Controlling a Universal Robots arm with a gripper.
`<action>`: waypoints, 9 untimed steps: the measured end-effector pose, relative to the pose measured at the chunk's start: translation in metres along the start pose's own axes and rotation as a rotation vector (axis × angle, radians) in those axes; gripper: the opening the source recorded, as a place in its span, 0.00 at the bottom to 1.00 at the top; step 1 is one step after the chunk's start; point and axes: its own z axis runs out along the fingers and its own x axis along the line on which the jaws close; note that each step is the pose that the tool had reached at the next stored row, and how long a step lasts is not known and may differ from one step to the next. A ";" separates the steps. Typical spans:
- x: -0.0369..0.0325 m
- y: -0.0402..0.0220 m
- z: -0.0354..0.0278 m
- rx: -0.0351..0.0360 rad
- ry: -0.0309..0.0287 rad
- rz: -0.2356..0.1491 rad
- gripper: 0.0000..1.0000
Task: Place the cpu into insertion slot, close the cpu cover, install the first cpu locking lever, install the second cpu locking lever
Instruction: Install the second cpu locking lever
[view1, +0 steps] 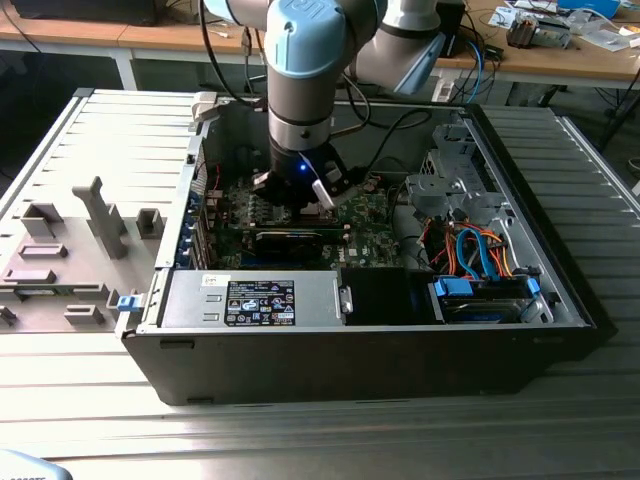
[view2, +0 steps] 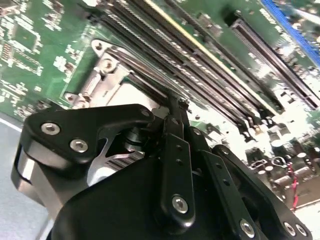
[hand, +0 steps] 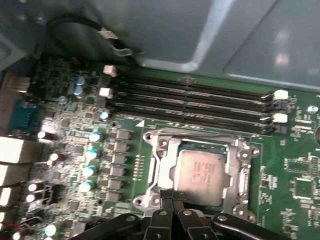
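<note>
One cpu (hand: 202, 170) already sits in the insertion slot (hand: 239, 176) under the lowered cpu cover (hand: 167, 162), so the clenched claw (hand: 172, 196) at its edge should press gently and squarely.

The cpu (hand: 202, 172) is a flat grey-silver square w/ tiny print on top. It lies flat inside the insertion slot (hand: 239, 186). The cpu cover (hand: 167, 165), a thin shiny metal frame, lies down around the cpu, beside the long memory slots (hand: 190, 102).
</note>
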 end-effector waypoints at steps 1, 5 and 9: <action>-0.0017 0.0009 -0.0006 0.0024 0.0005 0.000 0.11; -0.0095 0.0052 -0.0075 0.0165 0.0052 0.001 0.11; -0.0157 0.0093 -0.0176 0.0228 0.0089 0.001 0.11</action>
